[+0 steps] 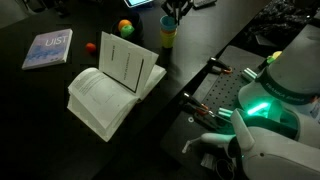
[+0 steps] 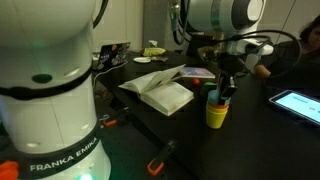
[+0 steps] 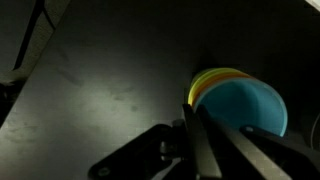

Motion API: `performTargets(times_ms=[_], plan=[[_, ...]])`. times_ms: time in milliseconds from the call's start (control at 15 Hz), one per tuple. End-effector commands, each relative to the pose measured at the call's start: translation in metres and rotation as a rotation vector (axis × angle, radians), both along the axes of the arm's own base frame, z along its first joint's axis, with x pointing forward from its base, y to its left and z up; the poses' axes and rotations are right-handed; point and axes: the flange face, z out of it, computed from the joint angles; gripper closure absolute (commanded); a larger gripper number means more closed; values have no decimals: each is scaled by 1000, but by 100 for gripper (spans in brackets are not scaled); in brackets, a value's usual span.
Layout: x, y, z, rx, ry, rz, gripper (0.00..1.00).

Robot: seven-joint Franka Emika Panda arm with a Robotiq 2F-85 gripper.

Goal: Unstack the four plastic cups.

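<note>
**Exterior views.** In an exterior view the stack of plastic cups (image 1: pixel 167 35) stands upright near the far edge of the dark table (image 1: pixel 40 100). It is beyond the open book (image 1: pixel 112 85) and beside the orange and green items. The gripper (image 1: pixel 172 14) hangs directly above it. In an exterior view from the robot's base, the gripper (image 2: pixel 224 92) points straight down, with its tips at the mouth of the teal cup (image 2: pixel 215 98). The teal cup is nested in a yellow cup (image 2: pixel 217 115). We judge the vertical approach to suit a straight upward pull, which would keep the stack from tipping.

**Wrist view.** The fingers (image 3: pixel 195 140) converge at the stack's near rim, where the yellow edge (image 3: pixel 205 82) rings the teal interior (image 3: pixel 250 110). We cannot tell whether the jaws are clamped on a wall or merely close together. No cup appears separated yet.
</note>
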Motion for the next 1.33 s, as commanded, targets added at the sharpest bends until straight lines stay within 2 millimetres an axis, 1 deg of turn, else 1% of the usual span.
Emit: performTargets(times_ms=[0, 200, 533, 933, 1267], plan=[[5, 9, 3, 11, -32, 6, 97], [8, 10, 5, 7, -34, 12, 97], [17, 15, 18, 1, -41, 23, 97], [37, 13, 45, -32, -53, 40, 98], [50, 10, 77, -41, -20, 39, 98]])
